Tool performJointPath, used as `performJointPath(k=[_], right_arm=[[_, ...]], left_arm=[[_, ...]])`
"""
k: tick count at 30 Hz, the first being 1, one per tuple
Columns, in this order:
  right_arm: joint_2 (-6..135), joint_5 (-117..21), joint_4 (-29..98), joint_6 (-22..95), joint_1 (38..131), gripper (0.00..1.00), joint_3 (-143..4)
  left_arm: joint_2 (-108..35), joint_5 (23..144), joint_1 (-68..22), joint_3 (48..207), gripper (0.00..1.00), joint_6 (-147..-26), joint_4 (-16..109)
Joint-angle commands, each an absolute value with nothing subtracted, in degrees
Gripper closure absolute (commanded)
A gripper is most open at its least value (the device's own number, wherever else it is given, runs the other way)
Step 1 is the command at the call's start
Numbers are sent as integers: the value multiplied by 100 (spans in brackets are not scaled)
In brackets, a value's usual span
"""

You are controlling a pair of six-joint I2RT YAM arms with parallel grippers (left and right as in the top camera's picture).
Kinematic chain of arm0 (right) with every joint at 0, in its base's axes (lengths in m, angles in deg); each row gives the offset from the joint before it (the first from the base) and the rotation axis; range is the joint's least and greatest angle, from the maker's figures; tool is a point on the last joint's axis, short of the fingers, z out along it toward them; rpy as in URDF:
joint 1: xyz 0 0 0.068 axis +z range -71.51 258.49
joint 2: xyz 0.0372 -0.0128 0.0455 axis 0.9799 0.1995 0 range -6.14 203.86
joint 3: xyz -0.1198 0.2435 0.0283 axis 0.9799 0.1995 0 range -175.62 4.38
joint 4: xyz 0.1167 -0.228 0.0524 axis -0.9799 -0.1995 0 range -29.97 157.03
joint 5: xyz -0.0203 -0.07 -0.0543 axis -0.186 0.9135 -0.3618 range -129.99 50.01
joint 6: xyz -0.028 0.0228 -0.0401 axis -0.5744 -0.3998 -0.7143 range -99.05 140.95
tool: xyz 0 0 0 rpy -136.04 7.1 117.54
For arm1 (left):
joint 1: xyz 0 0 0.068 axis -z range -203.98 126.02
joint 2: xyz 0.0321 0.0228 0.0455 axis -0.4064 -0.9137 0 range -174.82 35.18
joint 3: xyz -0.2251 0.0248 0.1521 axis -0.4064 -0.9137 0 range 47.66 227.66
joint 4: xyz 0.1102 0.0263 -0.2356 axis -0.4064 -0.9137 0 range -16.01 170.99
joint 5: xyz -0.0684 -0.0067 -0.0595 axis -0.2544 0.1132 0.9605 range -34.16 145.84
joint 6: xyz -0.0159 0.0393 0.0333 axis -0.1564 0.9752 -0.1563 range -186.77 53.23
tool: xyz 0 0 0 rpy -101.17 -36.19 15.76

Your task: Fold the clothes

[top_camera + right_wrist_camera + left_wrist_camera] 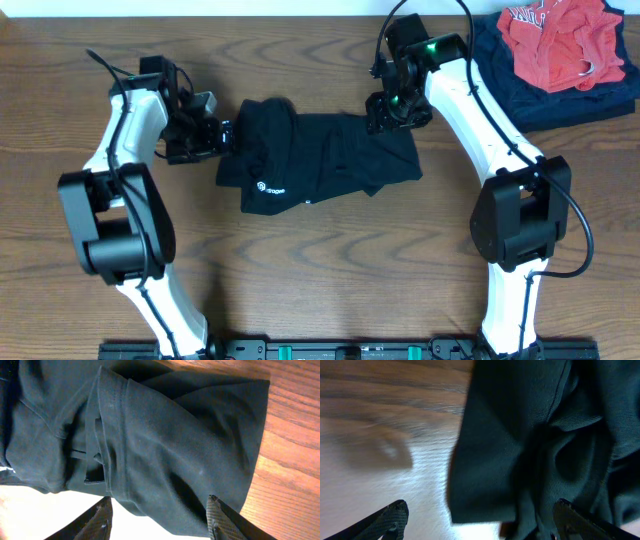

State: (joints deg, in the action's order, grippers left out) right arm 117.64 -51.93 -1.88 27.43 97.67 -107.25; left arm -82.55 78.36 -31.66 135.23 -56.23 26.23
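Wood-grain table (320,270) carries everything we work on, and the black trousers (330,155) lie at its middle, between our two arms. They sit in a rough, bunched rectangle with the left part doubled over and rumpled, so we judge the fold begun but not yet tidy. In the far right corner a red garment (560,40) rests on top of a dark navy one (580,100), well apart from the trousers; we read that as a pile kept out of the way.

Our right gripper (160,517) hangs over the upper right edge of the trousers with its fingers partly open and black cloth lying below and between them, nothing pinched. Our left gripper (482,520) is at the left edge of the cloth, its fingers spread wide, the hem running between them. One arm at each end lets us take opposite edges together and keep the thin fabric from dragging.

A small white logo (268,189) faces up near the lower left corner of the trousers.
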Motion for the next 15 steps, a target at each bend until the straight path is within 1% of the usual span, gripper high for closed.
performJointPath(k=[1,6,8,12,13,15], right_arm=[[11624,-5178,-201,2645,9741,42,-10826],[11624,-5178,-198,2645,9752,43,-10826],[11624,-5178,-201,2645,9752,44,-10826],[11624,-5178,-196,2645,9752,44,-10826],[11624,-5176,-196,2645,9752,44,-10826],[11624,-5178,-196,2645,9752,44,-10826]], left_arm=[[-8544,8339,-3184,13493,6,-5214,2623],[-8799,8396,-3184,13493,7,-5175,2608],[-8863,8420,-3184,13493,6,-5173,2601],[-8922,8868,-3184,13438,8,-4891,2625],[-8922,8938,-3179,13407,11,-4860,2645],[-8922,8971,-3177,13368,23,-4856,2651]])
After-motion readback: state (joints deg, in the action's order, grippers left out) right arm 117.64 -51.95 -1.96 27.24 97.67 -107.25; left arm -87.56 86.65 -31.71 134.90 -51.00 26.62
